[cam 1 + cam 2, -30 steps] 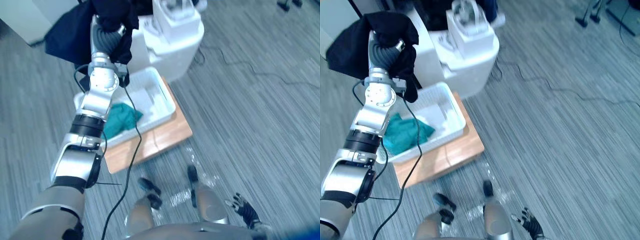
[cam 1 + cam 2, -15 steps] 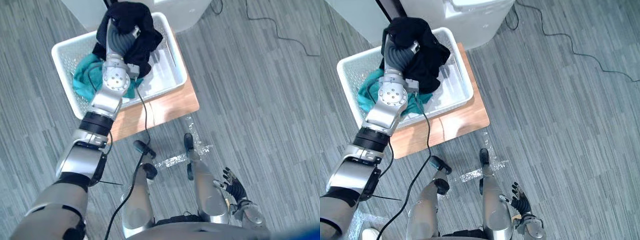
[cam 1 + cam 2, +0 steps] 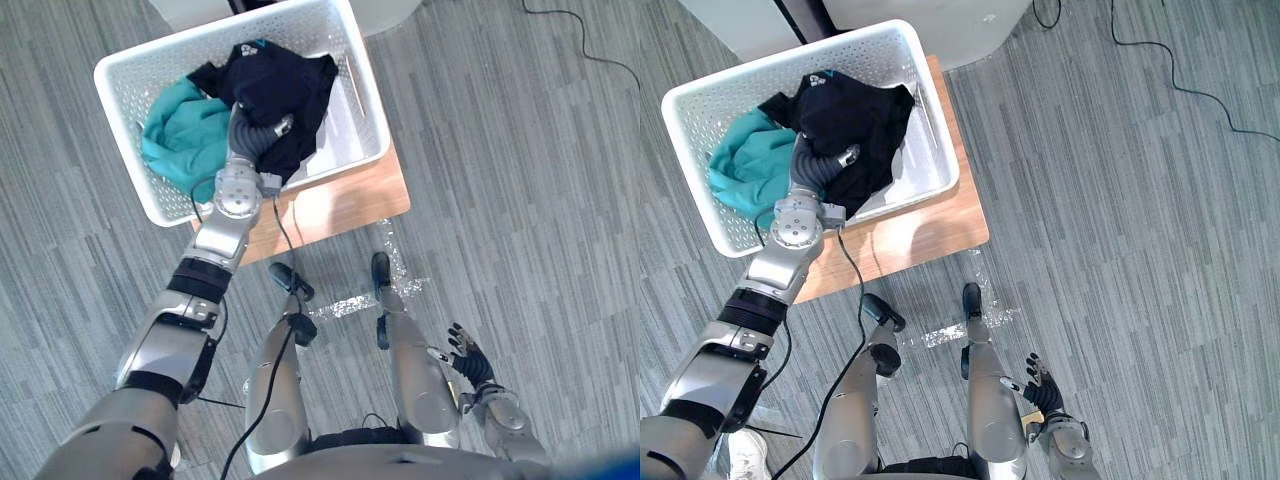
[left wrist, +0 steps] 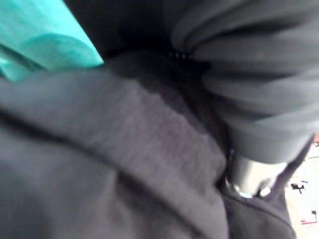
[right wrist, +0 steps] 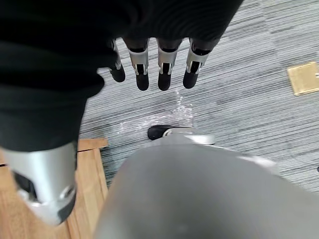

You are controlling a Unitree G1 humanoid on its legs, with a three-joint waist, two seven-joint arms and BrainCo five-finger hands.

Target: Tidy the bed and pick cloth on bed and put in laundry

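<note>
1. Black cloth (image 3: 285,85) lies in the white laundry basket (image 3: 122,140) at 12 o'clock, draped over your left robot hand (image 3: 250,132); I cannot tell its grip.
2. Teal cloth (image 3: 180,135) sits at its 9 o'clock.
3. Pulling out could drag the snagged cloth along.
4. Right robot hand (image 3: 468,362), at 5 o'clock, is spread and empty.

Office-like room, grey carpet floor (image 3: 1140,200)
</note>
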